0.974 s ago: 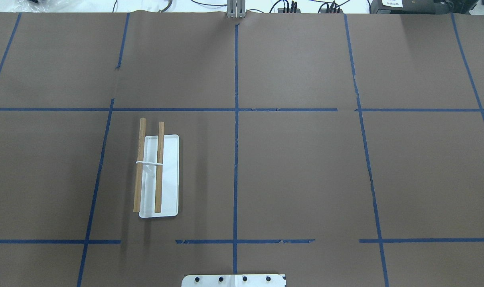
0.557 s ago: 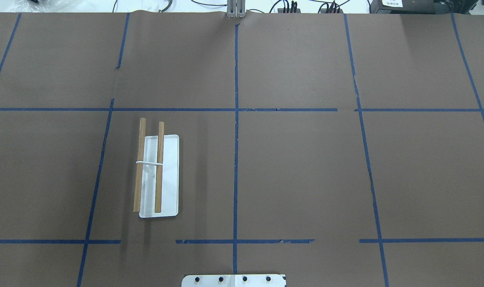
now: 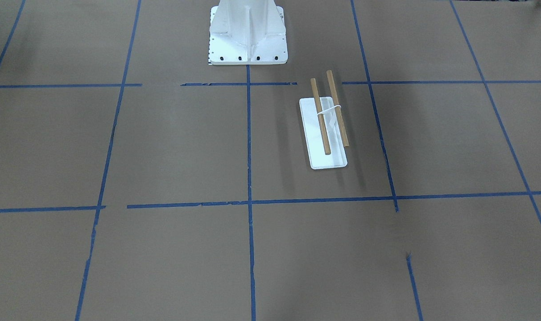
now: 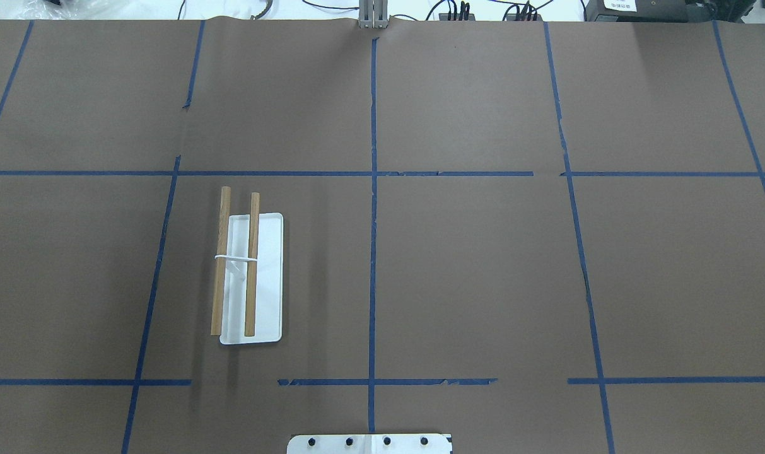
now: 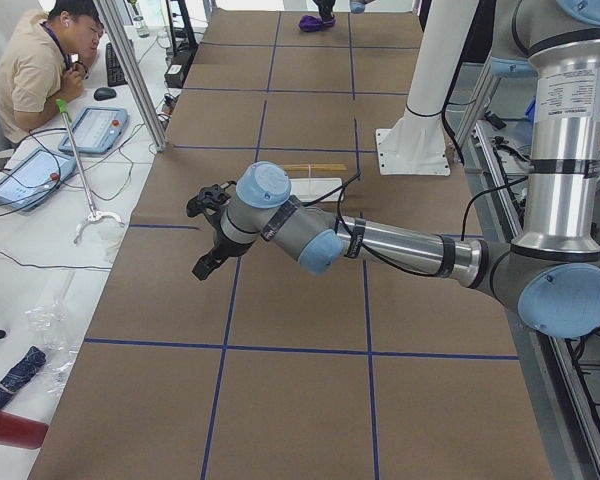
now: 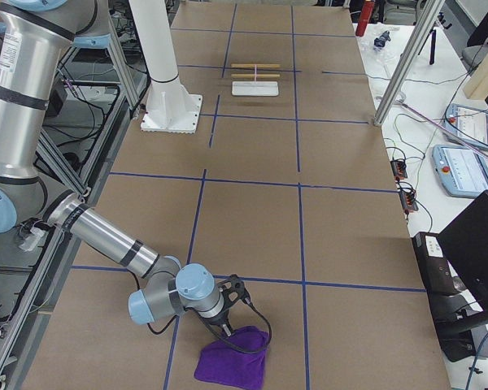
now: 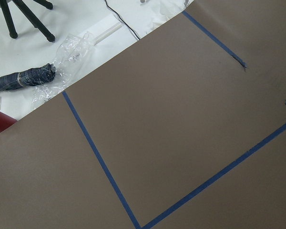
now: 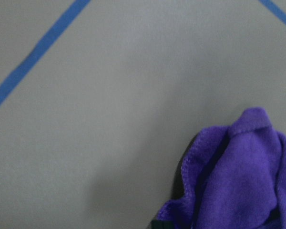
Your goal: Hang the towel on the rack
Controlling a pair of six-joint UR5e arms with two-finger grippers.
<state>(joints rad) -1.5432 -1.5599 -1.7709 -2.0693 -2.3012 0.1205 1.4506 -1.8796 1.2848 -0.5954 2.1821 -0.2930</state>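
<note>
Change since earlier frames: none in the overhead view; the rack [image 4: 267, 284] sits on the same spot and no arm has entered that view.
Rack position: on the robot's left half of the table [image 4: 483, 271], just left of the centre blue tape [image 4: 373, 252] line, in the middle row.
Rack build: flat white base, two wooden dowels [image 4: 251, 296] parallel, running away from the robot, with a white band [image 4: 234, 258] across them about mid-length. Both dowels bare.
Towel: the towel [image 6: 232, 366] lies crumpled on the brown paper at the table's end on the robot's right, well apart from the rack.
Right gripper: the right gripper [image 6: 230, 325] is down at the towel's edge, touching the cloth. The wrist view shows a purple fold bunched close to the lens over a dark part; whether the fingers are clamped on it, I cannot tell.
Left gripper: the left gripper [image 5: 202, 238] is held over the table's left end, arm stretched out high. It shows only from the side, so spread or closed I cannot tell. Nothing seen in it.
Bystander: an operator [image 5: 40, 70] sits across the table, toward the robot's right.
</note>
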